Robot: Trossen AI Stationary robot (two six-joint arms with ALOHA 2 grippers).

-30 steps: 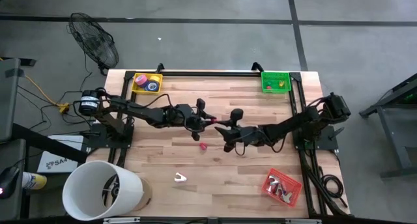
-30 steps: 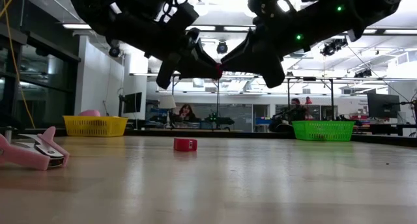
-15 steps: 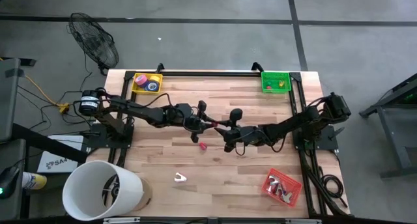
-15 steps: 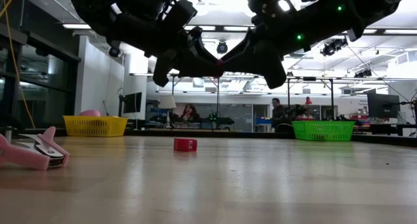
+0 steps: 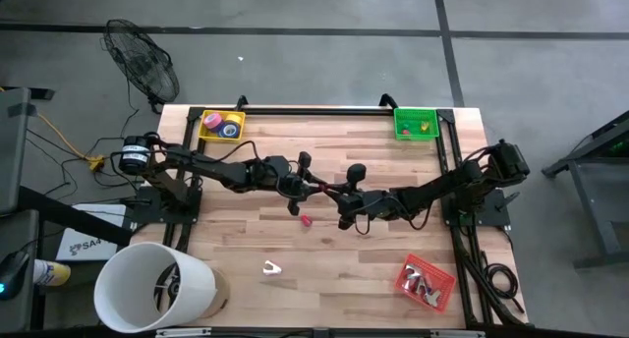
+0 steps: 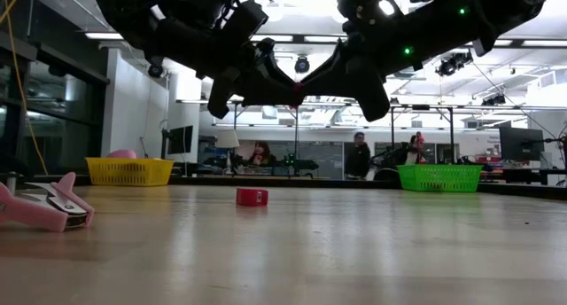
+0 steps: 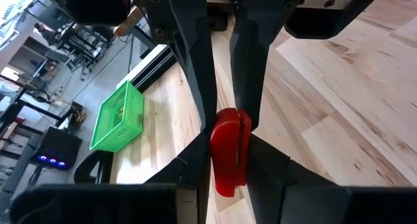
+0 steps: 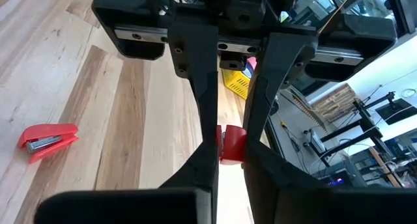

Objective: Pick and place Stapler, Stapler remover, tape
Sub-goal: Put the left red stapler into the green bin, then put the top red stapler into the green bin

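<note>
Both grippers — left (image 5: 313,184) and right (image 5: 332,189) — pinch one red stapler (image 7: 229,149) mid-air above the table (image 5: 373,250) — no readable writing.

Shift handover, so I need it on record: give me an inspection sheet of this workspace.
Surface: wooden table, no spills seen.
Job's things: red item held in the air; red stapler and pink remover lying on the table.
Clutter: yellow bin, green bin, red basket, white bucket.
Grippers: left gripper and right gripper meet mid-table, both shut on the red item.
Cables: yellow cable on the floor near the fan.
Surroundings: person standing beyond the table.
</note>
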